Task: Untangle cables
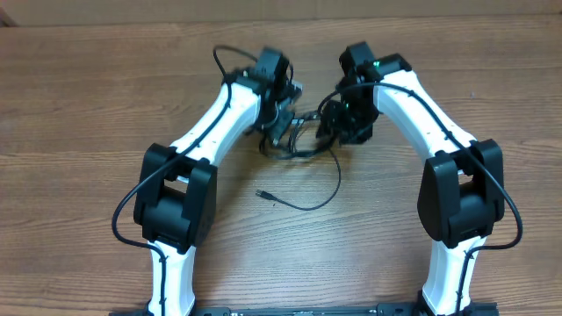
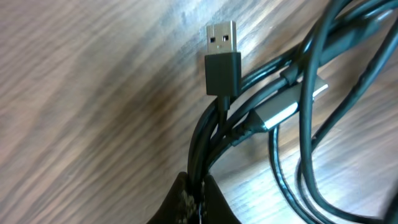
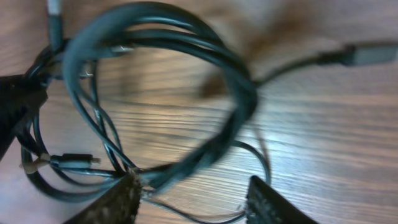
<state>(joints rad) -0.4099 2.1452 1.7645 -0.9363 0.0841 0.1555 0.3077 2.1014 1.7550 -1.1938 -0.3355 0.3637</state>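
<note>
Overhead: the cables (image 1: 303, 145) hang tangled above the table (image 1: 88, 105) between the left gripper (image 1: 283, 105) and the right gripper (image 1: 338, 118), with one strand trailing toward the near edge.

Left wrist: the left gripper's fingers (image 2: 183, 202) are clamped on several strands. A USB plug (image 2: 222, 56) stands above them, with a silver plug (image 2: 278, 113) beside it.

Right wrist: the right gripper's fingers (image 3: 118, 202) stand apart. The blurred coil passes between them, perhaps brushing one pad.

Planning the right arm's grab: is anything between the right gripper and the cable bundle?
Nothing visible. The cable bundle lies directly ahead of the open right gripper, over bare table; the left gripper pinches its strands.
</note>
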